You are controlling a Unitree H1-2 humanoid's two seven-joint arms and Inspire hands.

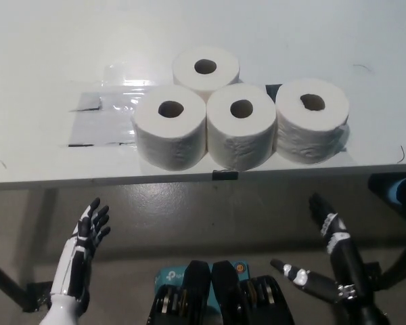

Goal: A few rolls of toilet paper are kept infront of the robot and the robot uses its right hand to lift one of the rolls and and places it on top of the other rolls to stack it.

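Several white toilet paper rolls stand upright on the white table (47, 54), near its front edge. Three form a tight cluster: a back roll (206, 70), a front left roll (170, 126) and a front middle roll (241, 126). Another roll (312, 120) stands at the right, touching the middle one. My black right hand (325, 261) is below the table edge at the lower right, open, with fingers spread and holding nothing. My white left hand (81, 261) rests at the lower left, open, also below the table edge.
A sheet of clear plastic film (101, 115) with dark tape marks lies flat on the table left of the rolls. A small black clip (224, 175) sits on the table's front edge. Floor shows below the edge.
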